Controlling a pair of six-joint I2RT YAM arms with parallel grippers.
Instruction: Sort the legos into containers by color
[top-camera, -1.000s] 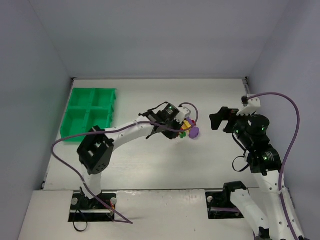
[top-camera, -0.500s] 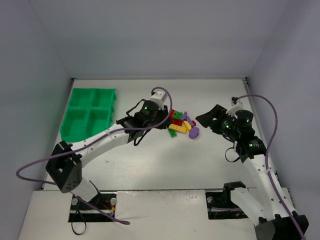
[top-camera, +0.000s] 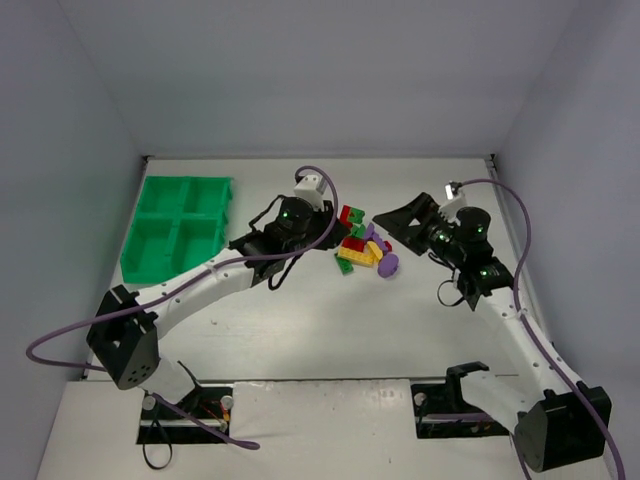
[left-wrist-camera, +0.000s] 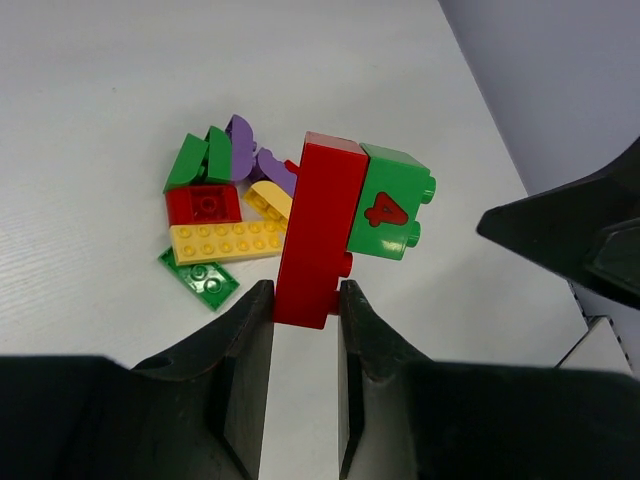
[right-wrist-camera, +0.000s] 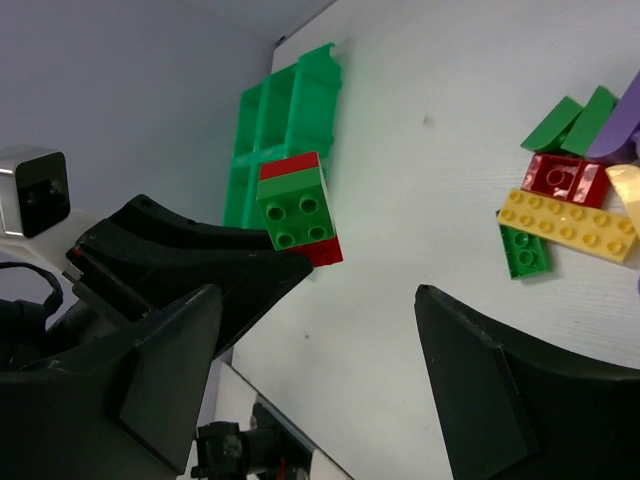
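Near the middle of the table (top-camera: 300, 320), past the two arm bases, the loose legos (top-camera: 365, 255) lay in a small heap: a long yellow brick (left-wrist-camera: 225, 242), with red, green and purple pieces touching or just beside it.

Above and just beyond the heap, the left claw (left-wrist-camera: 305, 300) was clamped on the lower end of a tall red brick (left-wrist-camera: 320, 225), held clear of the table. A green brick (left-wrist-camera: 385, 215) marked with a red numeral was stuck to the red one's side, so two colours hung in one grip.

Opposite, the right claw (right-wrist-camera: 318, 295) had its fingers spread wide apart and gripped nothing. It pointed at the held pair from close by.

Farther off, at the far left of the table, sat the green tray (top-camera: 185, 215), well apart from the heap. No brick showed in any of its four compartments.

The likely next job was pulling the green brick off the red. The left claw pinched only one end of the red brick, so a sideways tug could twist the pair loose and drop it onto the heap. The claws were also close enough to knock together. Left joined, the pair would put two colours in one compartment.
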